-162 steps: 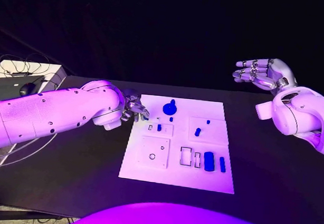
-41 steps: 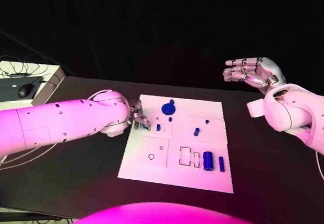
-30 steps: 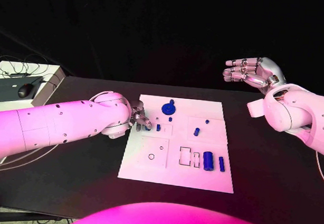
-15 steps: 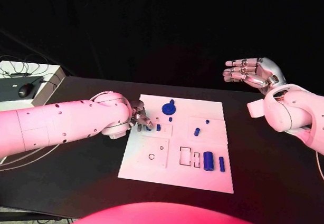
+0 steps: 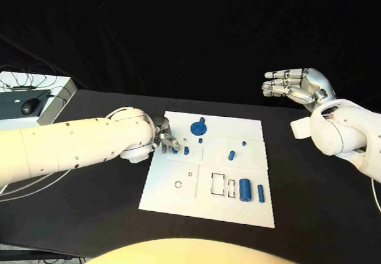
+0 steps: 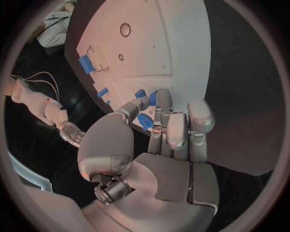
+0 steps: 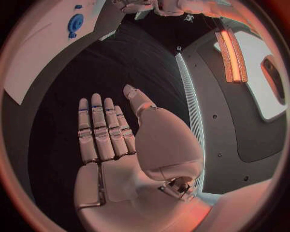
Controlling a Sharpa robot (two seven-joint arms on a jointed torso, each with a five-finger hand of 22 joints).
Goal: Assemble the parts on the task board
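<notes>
Our left hand (image 5: 165, 138) sits at the board's (image 5: 206, 208) left edge with its fingertips (image 6: 158, 99) bunched over a small blue part (image 6: 145, 120), probably to seat it there, though we cannot tell whether they pinch it or only press on it. Our right hand (image 5: 295, 84) hangs spread and empty, well off the worktop (image 5: 328, 206), likely keeping clear. Other parts (image 5: 244, 190) lie across the board; the left arm hides the contact from above.

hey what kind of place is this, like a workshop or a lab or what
Probably a robotics lab or demo booth: a black table against black drapes, a white task board with small blue parts, and a cabled box with a mouse beside it.
</notes>
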